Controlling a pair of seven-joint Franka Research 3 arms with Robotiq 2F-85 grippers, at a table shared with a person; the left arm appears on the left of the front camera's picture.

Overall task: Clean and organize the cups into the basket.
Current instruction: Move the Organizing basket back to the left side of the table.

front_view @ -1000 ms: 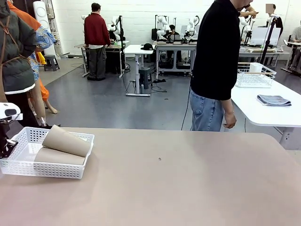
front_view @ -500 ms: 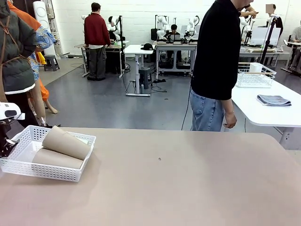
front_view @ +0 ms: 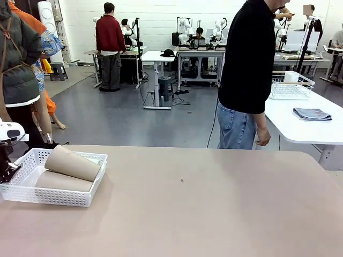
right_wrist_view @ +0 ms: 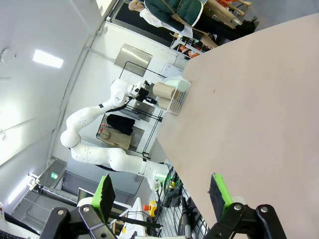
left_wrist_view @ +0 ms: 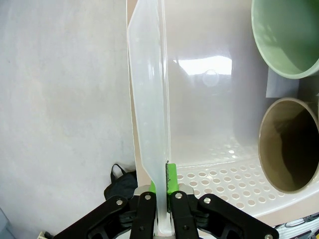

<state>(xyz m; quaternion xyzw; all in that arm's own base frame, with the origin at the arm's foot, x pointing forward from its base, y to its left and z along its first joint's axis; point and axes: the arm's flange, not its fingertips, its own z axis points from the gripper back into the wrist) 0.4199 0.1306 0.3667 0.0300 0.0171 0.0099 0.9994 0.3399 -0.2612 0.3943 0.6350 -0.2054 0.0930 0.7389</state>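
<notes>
Basket is sitting at the far left of the tan table, near the robot-side left edge, angled a bit. Two brown cups are lying on their sides in it: one resting on top, tilted, its end poking over the far rim; the other lying flat under it along the near wall.

Left gripper is sitting at the basket's left end wall. In the left wrist view the white wall is running straight up between the two fingers, green pad right against it, jaws narrow around the rim. Whether the pads are actually pressing on the wall I can't tell. The same view is looking into the basket: green cup mouth at upper right, a brown cup mouth just below it.

Right gripper is hanging well away from the basket, over bare table, fingers spread wide, holding nothing. Its camera is catching the basket and the left arm far off across the table.

Person in a black shirt is standing at the far side of the table, hand hanging down, not touching anything.
</notes>
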